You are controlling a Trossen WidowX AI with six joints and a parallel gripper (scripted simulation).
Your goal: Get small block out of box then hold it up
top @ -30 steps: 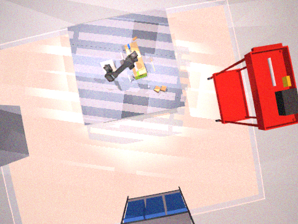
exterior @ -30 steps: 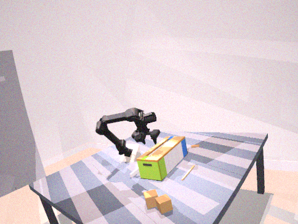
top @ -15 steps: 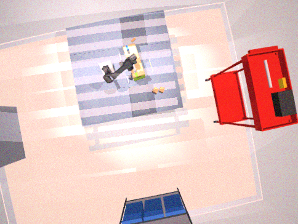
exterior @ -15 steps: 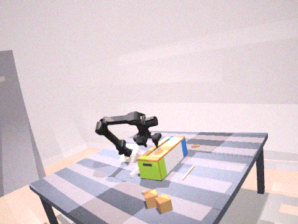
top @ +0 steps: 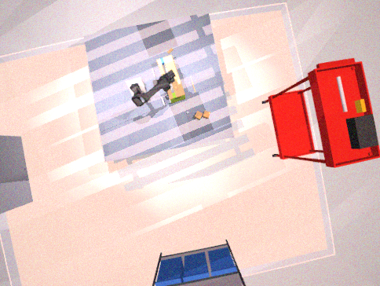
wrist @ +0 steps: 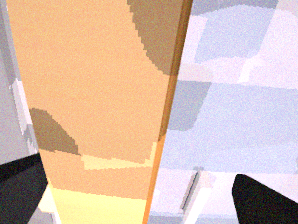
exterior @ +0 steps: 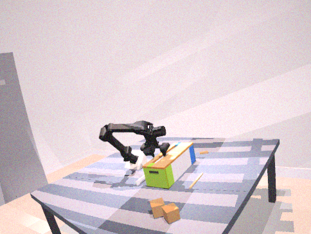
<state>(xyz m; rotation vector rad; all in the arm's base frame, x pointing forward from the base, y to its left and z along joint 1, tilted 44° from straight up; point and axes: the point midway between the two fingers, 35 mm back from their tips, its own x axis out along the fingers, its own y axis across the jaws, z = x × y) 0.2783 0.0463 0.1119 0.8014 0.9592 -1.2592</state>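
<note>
Exterior view shows us one black arm (exterior: 119, 141) at frame centre, its fingers (exterior: 153, 150) spread wide and pinching nothing, poised over the top of the single long box (exterior: 170, 164). We read no brand or writing anywhere; a dark slot marks the box's green end. The small block is not visible to us. We count two tan cubes (exterior: 164, 209) touching at lower centre and two thin sticks (exterior: 195, 180) on the striped tabletop (exterior: 225, 193).
</note>
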